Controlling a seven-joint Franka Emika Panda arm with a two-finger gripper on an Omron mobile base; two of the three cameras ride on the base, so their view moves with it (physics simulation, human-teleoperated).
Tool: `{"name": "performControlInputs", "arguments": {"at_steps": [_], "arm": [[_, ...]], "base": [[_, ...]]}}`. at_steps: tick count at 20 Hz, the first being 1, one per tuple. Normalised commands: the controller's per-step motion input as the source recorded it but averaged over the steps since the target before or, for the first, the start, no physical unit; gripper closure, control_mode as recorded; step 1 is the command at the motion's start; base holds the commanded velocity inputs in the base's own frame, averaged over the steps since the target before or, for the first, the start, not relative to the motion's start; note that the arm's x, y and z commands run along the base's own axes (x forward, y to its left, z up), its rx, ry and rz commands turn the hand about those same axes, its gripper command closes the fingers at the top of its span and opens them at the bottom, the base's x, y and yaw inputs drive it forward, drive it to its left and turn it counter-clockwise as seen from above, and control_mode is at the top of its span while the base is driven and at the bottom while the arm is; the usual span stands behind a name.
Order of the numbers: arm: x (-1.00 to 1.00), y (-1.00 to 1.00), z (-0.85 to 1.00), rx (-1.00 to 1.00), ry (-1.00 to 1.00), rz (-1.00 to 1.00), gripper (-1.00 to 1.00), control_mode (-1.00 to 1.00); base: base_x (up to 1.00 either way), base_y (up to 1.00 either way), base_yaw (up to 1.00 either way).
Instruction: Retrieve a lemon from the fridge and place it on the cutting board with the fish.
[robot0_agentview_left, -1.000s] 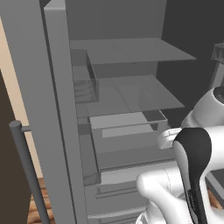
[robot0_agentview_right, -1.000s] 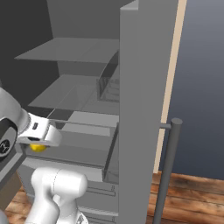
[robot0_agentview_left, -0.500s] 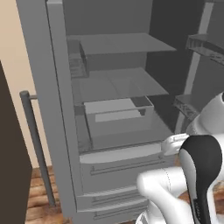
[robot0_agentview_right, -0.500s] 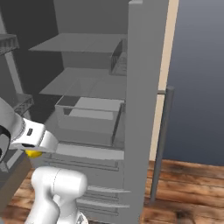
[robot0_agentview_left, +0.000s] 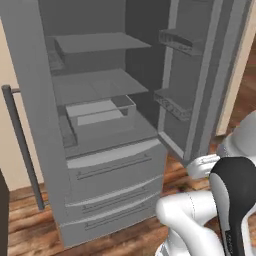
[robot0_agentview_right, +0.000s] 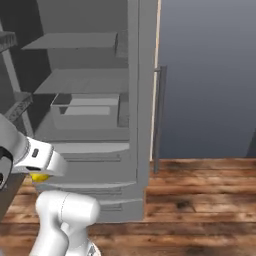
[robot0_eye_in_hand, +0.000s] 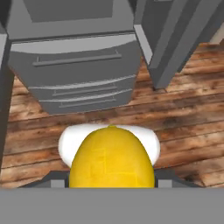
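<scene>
Fridge (robot0_agentview_left: 100, 150): tall and grey, both upper doors swung open; bare shelves and a clear bin inside, three closed drawers below.
Left door (robot0_agentview_left: 30, 115): open toward the camera in the left base view, with a long bar handle (robot0_agentview_left: 22, 150) on its outer side.
Right door (robot0_agentview_left: 210, 75): open, with racks on its inner face.
Floor (robot0_agentview_right: 200, 195): reddish-brown wood planks, running in front of the fridge.
Wall (robot0_agentview_right: 210, 75): plain blue-grey, beside the fridge in the right base view.
Gripper (robot0_agentview_right: 42, 172): low, in front of the fridge drawers and clear of the fridge; its fingers are pinched on the lemon.
Lemon (robot0_eye_in_hand: 112, 159): bright yellow, held between the fingers, outside the fridge and above the floor; in the right base view a yellow bit of it peeks out under the hand.
</scene>
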Motion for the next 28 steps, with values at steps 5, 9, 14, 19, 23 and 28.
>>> {"name": "performControlInputs", "arguments": {"at_steps": [5, 9, 14, 19, 23, 28], "arm": [[0.0, 0.0, 0.0, 0.0, 0.0, 0.0, 1.0, 1.0], [0.0, 0.0, 0.0, 0.0, 0.0, 0.0, 1.0, 1.0], [0.0, 0.0, 0.0, 0.0, 0.0, 0.0, 1.0, 1.0], [0.0, 0.0, 0.0, 0.0, 0.0, 0.0, 1.0, 1.0], [0.0, 0.0, 0.0, 0.0, 0.0, 0.0, 1.0, 1.0], [0.0, 0.0, 0.0, 0.0, 0.0, 0.0, 1.0, 1.0]], "base": [[-0.05, -0.39, -0.72], [0.0, -0.24, -0.93], [0.0, -0.22, -0.93], [0.0, -0.27, -0.92], [0.0, -0.33, -0.91], [0.03, -0.44, -0.85]]}}
